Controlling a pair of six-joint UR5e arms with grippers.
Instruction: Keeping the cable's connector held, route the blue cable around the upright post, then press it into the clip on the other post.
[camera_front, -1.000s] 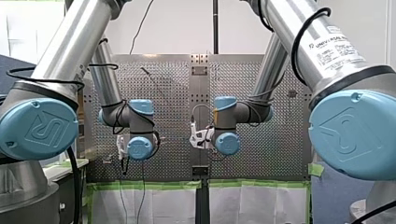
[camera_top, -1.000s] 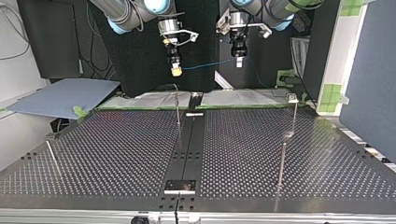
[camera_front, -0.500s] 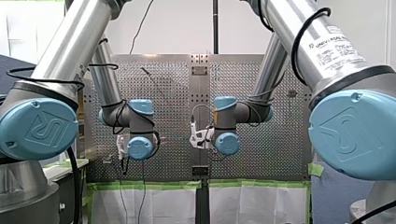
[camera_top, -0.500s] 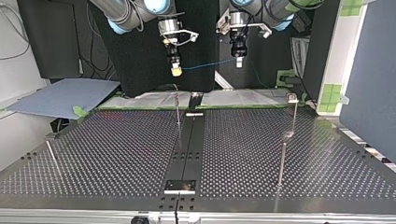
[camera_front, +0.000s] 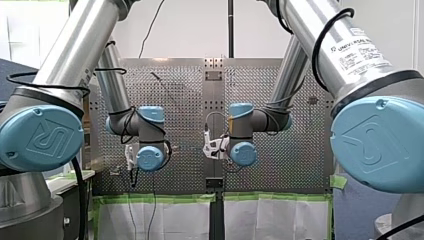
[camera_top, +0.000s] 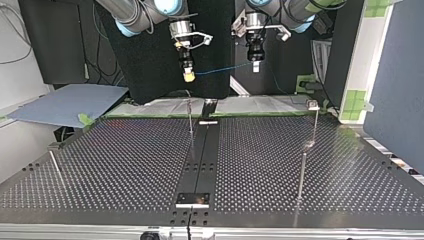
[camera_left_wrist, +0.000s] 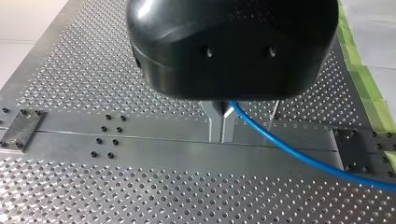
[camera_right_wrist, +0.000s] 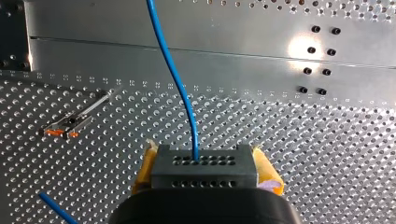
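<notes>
While my right fingers (camera_right_wrist: 267, 170) clamp the connector (camera_right_wrist: 203, 170) | blue cable (camera_left_wrist: 299, 150) pinched between my left fingers (camera_left_wrist: 214, 121)

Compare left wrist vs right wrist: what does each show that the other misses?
Left wrist only: my left gripper, metal, shut on the blue cable partway along it. Right wrist only: my right gripper, its yellow pads clamping the dark connector where the cable ends, plus a small metal fixture with orange parts on the table. Both: the cable and the perforated table.
</notes>
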